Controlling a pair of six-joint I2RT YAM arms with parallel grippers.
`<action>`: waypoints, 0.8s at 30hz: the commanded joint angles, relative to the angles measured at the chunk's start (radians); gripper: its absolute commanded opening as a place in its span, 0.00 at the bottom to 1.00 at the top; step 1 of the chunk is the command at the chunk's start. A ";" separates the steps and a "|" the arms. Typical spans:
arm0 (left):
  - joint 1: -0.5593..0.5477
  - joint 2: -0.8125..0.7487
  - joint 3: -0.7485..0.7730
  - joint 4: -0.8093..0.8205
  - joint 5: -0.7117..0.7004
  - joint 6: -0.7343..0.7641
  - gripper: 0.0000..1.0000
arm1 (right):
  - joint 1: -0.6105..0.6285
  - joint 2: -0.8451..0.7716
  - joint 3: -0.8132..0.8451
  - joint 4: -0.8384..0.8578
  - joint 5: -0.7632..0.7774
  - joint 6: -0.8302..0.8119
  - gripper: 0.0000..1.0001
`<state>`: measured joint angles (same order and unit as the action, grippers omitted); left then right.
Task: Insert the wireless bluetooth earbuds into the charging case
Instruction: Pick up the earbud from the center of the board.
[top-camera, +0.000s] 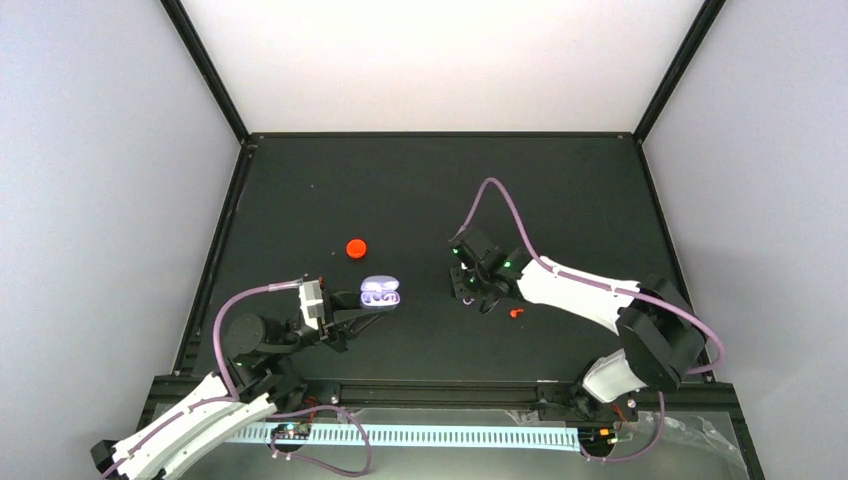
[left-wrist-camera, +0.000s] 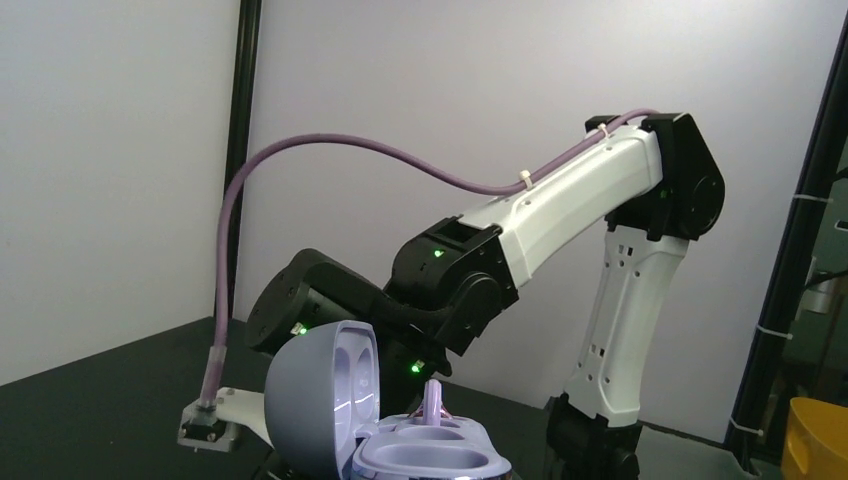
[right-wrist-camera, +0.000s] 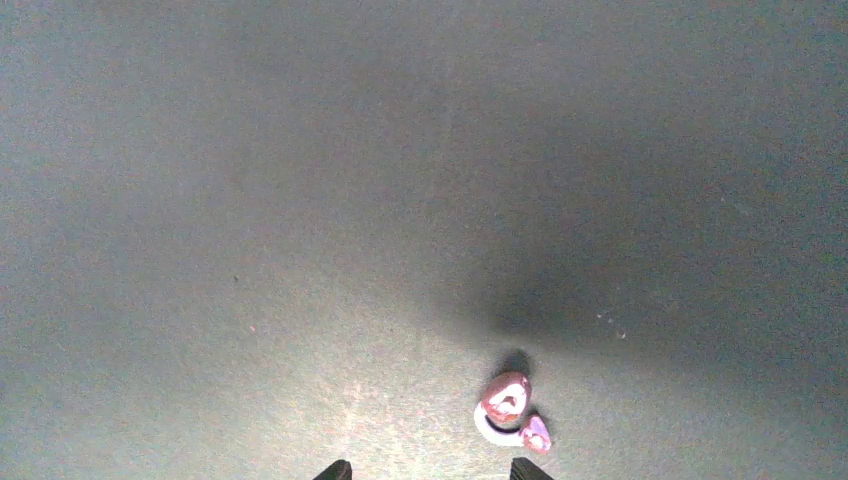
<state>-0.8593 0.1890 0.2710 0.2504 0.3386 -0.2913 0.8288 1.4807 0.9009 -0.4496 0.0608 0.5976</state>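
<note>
The charging case (top-camera: 380, 294) is held open above the black table, pale lavender, its lid raised. In the left wrist view the case (left-wrist-camera: 420, 455) fills the bottom centre, lid (left-wrist-camera: 310, 400) upright at left. One purple earbud (left-wrist-camera: 434, 398) stands in its far well; the near well is empty. My left gripper (top-camera: 366, 313) grips the case's near edge; its fingers are hidden in the wrist view. The other earbud (right-wrist-camera: 510, 410), pinkish-white and curved, lies on the table just ahead of my right gripper (right-wrist-camera: 433, 470), nearer the right fingertip (right-wrist-camera: 528, 468). The right gripper (top-camera: 470, 293) is open and empty.
A round red cap (top-camera: 355, 248) lies behind and left of the case. A small red bit (top-camera: 516, 312) lies right of the right gripper. Black frame rails (top-camera: 440, 385) edge the table, with white walls beyond.
</note>
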 joint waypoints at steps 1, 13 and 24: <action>-0.005 0.022 0.010 0.007 -0.010 0.003 0.01 | 0.009 0.048 0.016 -0.013 0.011 -0.283 0.40; -0.004 0.023 0.016 0.002 0.002 0.003 0.02 | -0.008 0.155 0.023 0.037 0.002 -0.302 0.64; -0.005 0.008 0.014 -0.009 -0.010 0.005 0.02 | 0.008 0.168 0.016 0.035 -0.103 -0.277 0.54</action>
<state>-0.8593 0.2092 0.2710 0.2493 0.3389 -0.2913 0.8261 1.6432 0.9035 -0.4274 -0.0032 0.3153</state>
